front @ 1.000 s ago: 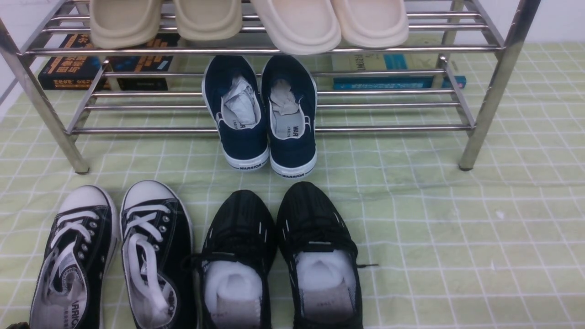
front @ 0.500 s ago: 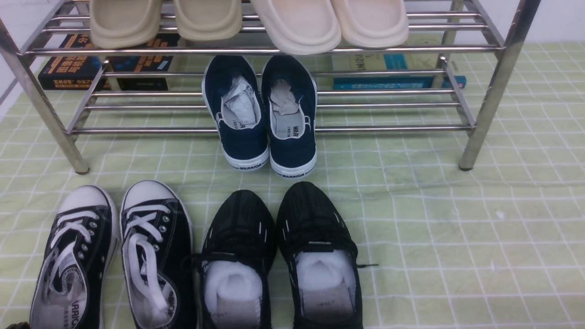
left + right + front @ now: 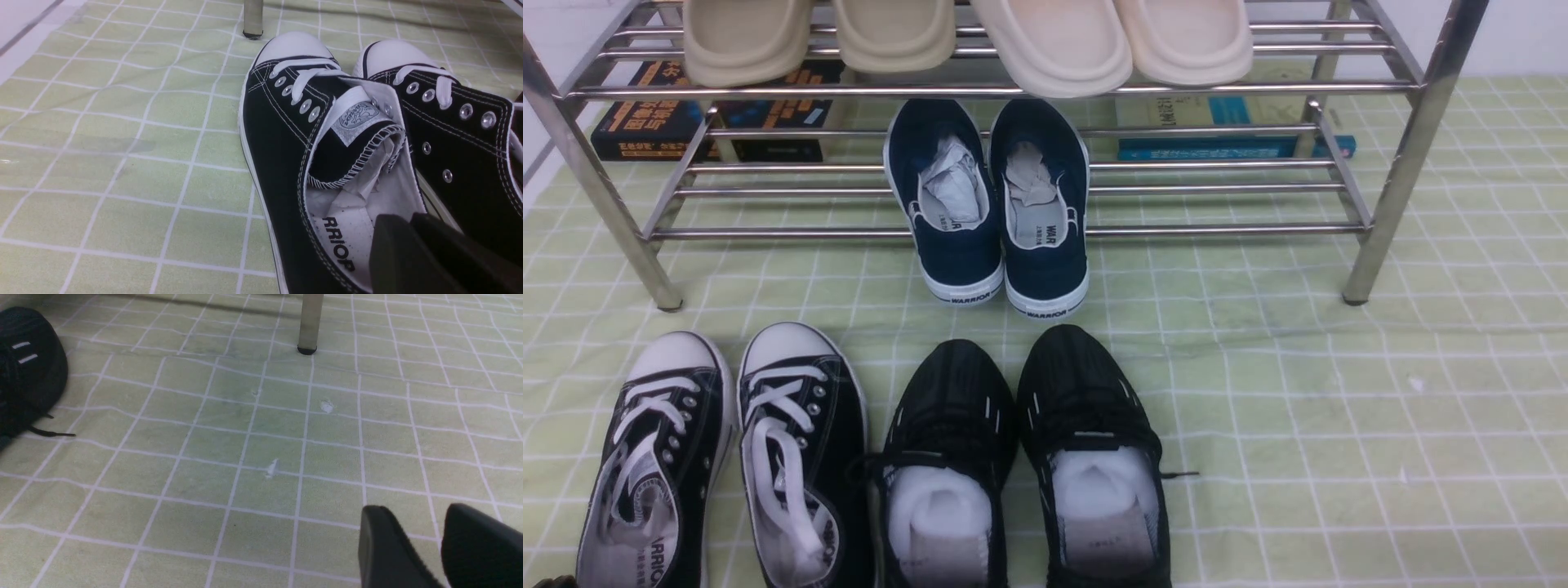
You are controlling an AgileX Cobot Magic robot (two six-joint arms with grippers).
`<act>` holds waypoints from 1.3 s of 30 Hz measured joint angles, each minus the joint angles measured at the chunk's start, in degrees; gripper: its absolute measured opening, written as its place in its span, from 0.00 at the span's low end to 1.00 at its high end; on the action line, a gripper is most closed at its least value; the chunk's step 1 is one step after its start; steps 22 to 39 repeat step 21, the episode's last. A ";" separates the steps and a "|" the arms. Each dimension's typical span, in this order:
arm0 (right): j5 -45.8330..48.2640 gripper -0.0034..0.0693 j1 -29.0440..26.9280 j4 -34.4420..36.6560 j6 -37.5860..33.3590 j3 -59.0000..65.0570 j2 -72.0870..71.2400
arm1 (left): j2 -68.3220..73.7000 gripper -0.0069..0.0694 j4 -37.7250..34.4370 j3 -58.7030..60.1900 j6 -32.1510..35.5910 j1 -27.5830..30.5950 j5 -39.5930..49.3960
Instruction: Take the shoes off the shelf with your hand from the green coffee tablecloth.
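The black canvas sneakers stand side by side on the green coffee tablecloth (image 3: 1339,408) at the front left, toes toward the shelf (image 3: 1013,231): one (image 3: 654,457) further left, the other (image 3: 796,449) beside it. In the left wrist view both show close up, the nearer one (image 3: 286,134) with its tongue folded and the other (image 3: 461,139) beside it. My left gripper (image 3: 408,218) hovers over the nearer sneaker's heel opening, fingers pressed together with nothing seen between them. My right gripper (image 3: 416,510) is open and empty over bare cloth. Neither gripper shows in the front view.
Black mesh running shoes (image 3: 1021,457) stuffed with white paper stand right of the sneakers. Navy slip-ons (image 3: 988,204) rest on the shelf's lower tier, heels hanging off the front bar. Beige slippers (image 3: 964,37) sit on top. Books (image 3: 711,118) lie behind. A shelf leg (image 3: 309,322) stands ahead of the right gripper.
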 joint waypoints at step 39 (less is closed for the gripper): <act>0.00 0.38 0.00 0.00 0.00 0.00 0.00 | 0.00 0.19 2.26 0.02 0.00 0.00 -0.02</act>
